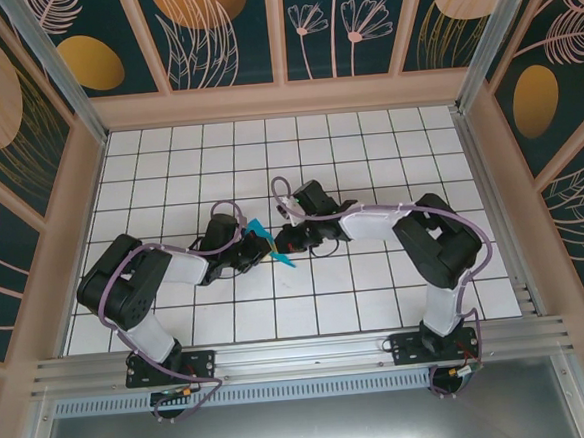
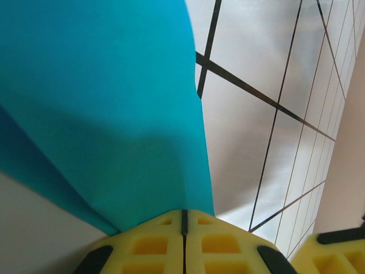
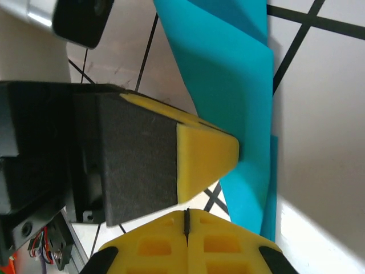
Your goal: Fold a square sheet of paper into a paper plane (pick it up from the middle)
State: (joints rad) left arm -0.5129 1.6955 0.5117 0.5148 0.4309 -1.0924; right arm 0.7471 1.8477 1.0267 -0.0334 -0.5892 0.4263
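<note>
My left gripper (image 2: 183, 220) pinches the paper (image 2: 102, 103) just ahead, holding its crease. My right gripper (image 3: 186, 220), pressed together beside it, probably sharpens the fold.

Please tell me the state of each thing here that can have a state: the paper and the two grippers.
teal paper: folded, with creases, pinched near its middle.
left gripper: shut on the teal paper.
right gripper: shut; the paper passes close beside it, but whether it grips the paper cannot be told.
</note>
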